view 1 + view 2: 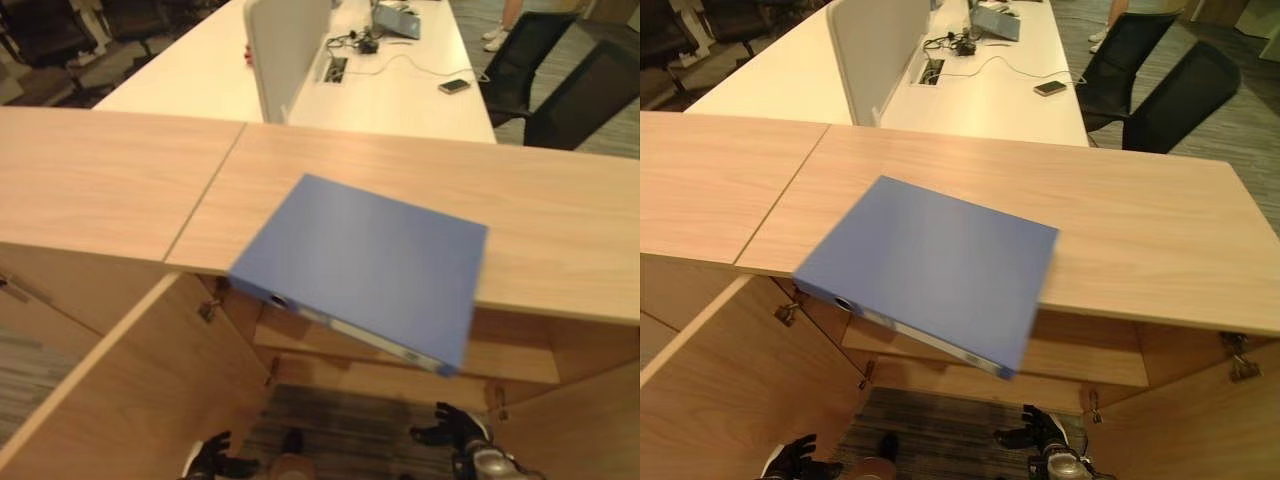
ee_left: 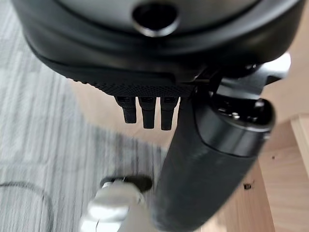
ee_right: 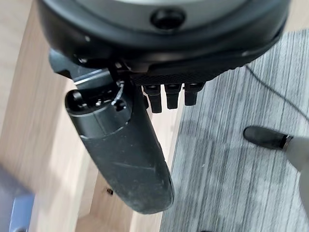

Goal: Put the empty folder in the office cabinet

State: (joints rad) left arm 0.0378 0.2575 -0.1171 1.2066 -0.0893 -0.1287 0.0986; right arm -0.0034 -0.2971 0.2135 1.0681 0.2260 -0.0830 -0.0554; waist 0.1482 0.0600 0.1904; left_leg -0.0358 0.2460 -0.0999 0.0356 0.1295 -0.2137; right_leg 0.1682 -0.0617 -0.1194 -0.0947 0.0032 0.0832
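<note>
Blue and flat, the folder (image 1: 365,265) lies on the wooden cabinet top (image 1: 560,235) with its spine corner jutting past the front edge, over the open cabinet (image 1: 400,360) below. Neither hand touches it. Both hang low, well beneath the folder and in front of the cabinet opening, above the grey striped floor (image 1: 340,425). The left hand (image 1: 212,457) shows at the lower edge of the head views, to the folder's lower left, beside the open door (image 1: 120,390) that swings out on that side. The right hand (image 1: 447,428) shows lower right, almost under the folder's overhanging corner but far below it. In the left wrist view the left hand's fingers (image 2: 147,110) point straight down in a row, the thumb (image 2: 207,169) standing out long beside them, nothing between them; the hand is relaxed and empty. The right wrist view shows the same: fingers (image 3: 173,95) straight and short in the view, thumb (image 3: 125,154) extended, nothing held, with wood of the cabinet to one side and floor to the other. Behind the cabinet stands a white desk (image 1: 400,95) with a divider panel (image 1: 285,50), a phone (image 1: 454,86) and a laptop (image 1: 398,20), and black chairs (image 1: 580,95) to the right.
</note>
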